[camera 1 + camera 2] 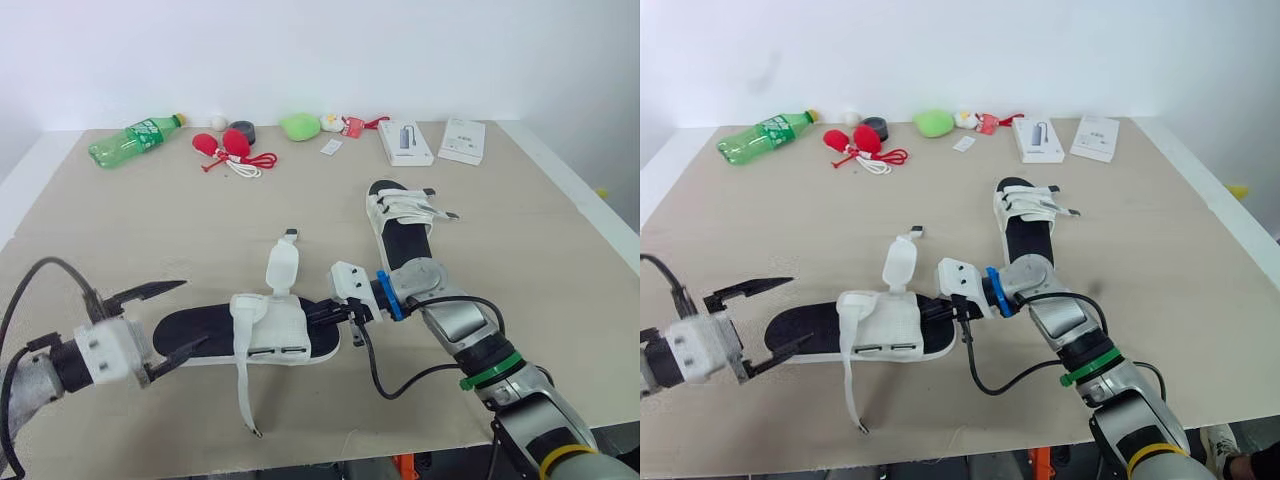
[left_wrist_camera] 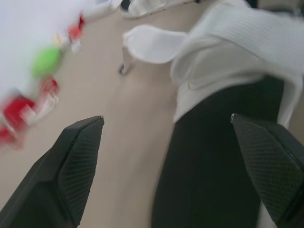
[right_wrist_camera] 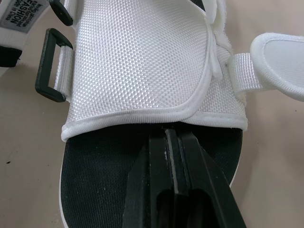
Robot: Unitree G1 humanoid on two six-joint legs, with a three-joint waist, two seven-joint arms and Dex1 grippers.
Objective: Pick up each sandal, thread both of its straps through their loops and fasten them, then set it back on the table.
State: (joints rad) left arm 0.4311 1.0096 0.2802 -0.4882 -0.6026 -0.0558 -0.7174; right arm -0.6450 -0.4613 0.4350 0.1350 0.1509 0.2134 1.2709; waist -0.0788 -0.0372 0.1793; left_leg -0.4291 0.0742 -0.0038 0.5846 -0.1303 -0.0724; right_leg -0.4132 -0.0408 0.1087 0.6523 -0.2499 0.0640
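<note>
A sandal point(image 1: 200, 335) with a black footbed and white straps lies flat near the table's front edge. One strap point(image 1: 243, 392) trails loose toward the front edge, and a white flap point(image 1: 283, 266) stands up behind it. My left gripper point(image 1: 170, 322) is open at the heel end, its fingers point(image 2: 78, 161) on either side of the footbed point(image 2: 204, 166). My right gripper point(image 1: 326, 312) is shut at the toe end, its tip over the footbed point(image 3: 99, 180) just before the woven white upper point(image 3: 137, 61), with nothing between the fingers. The second sandal point(image 1: 404, 222) lies further back right.
Along the table's back edge lie a green bottle point(image 1: 135, 140), red items with a white cord point(image 1: 226, 148), a black roll point(image 1: 241, 130), a green object point(image 1: 298, 126) and two white boxes point(image 1: 405, 142) point(image 1: 462, 140). The front table edge point(image 1: 300, 462) is close.
</note>
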